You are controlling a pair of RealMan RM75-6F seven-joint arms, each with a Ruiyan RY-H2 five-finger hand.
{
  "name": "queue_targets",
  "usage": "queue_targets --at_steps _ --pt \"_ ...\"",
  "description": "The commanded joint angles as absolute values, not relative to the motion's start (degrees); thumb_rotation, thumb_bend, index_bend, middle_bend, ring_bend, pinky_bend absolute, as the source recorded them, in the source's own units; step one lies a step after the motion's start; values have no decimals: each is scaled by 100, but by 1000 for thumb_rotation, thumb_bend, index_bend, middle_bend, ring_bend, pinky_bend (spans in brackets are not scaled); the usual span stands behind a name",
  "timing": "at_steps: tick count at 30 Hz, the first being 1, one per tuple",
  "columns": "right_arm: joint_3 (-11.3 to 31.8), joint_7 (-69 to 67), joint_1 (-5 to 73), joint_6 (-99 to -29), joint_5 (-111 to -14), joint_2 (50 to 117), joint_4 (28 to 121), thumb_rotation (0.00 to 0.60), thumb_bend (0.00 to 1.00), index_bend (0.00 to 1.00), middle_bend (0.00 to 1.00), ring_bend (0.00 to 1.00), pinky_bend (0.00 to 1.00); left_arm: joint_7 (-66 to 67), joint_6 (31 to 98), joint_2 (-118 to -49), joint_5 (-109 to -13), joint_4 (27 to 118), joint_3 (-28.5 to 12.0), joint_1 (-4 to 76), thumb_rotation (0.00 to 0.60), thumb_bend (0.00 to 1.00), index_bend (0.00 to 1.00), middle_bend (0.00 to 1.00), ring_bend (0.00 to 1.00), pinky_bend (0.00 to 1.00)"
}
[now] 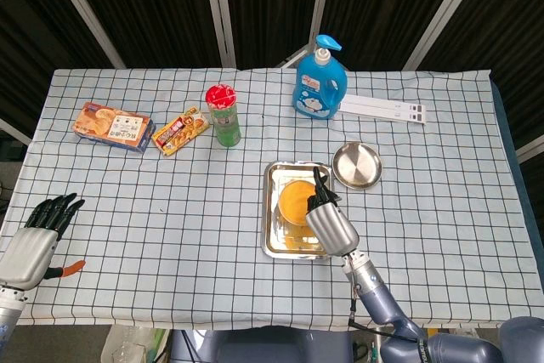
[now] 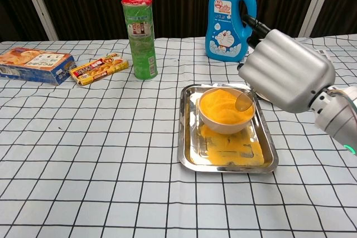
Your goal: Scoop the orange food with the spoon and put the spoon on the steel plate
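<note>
Left hand: your left hand [image 1: 38, 231] hovers over the table's near left corner, fingers spread apart and holding nothing; only the head view shows it
Cracker box: the box [image 1: 113, 126] lies flat near the far left edge of the checked cloth [image 1: 170, 235]
Snack packet: the small packet [image 2: 99, 68] lies just right of the box, apart from it
Green can: the tall can [image 2: 140, 37] stands upright with its red lid on, just beside the packet
Open room: the whole near left stretch of cloth between your left hand and the tray is bare
Tray: the rectangular steel tray [image 2: 188, 154] holds the bowl at its far end; orange food is spilled across its near floor
Bowl: the bowl [image 2: 215, 124] is heaped with orange food [image 2: 220, 107], mounded above the rim
Spoon: the spoon [image 2: 244, 101] has its head over the right side of the bowl, just at the food's surface; you cannot tell whether there is food in it
Right hand: your right hand [image 2: 285, 71] pinches the spoon handle, fingers curled in, hanging over the tray's right rim
Soap bottle: the blue pump bottle [image 1: 320, 79] stands upright near the far edge
Steel plate: the round steel plate [image 1: 357, 166] lies just beyond the tray's far right corner, nothing in it
Right side: bare cloth runs from the plate to the right edge
</note>
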State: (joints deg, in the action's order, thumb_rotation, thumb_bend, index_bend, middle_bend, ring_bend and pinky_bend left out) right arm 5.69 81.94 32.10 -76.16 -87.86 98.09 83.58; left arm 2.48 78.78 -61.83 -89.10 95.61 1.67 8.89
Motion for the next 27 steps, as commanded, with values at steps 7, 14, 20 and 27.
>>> queue_targets --at_steps 7,14,20,27 --pt "1070 7830 3134 -7784 -8341 9792 8567 600 689 655 574 289 0 247 7876 -6180 -8899 9562 165 887 600 0 0 0 0 0" --pt "1666 7050 3025 -7857 -7731 9375 8639 600 689 655 574 289 0 255 7840 -6177 -8862 9583 162 895 600 0 0 0 0 0" --pt "1882 6456 2847 -7710 -6968 9285 8232 600 689 655 574 289 0 304 7774 -6171 -8812 9616 159 916 600 0 0 0 0 0" --pt "1971 5751 2890 -7339 -6266 9731 7618 600 689 655 574 289 0 395 7690 -6195 -8712 9640 136 945 600 0 0 0 0 0"
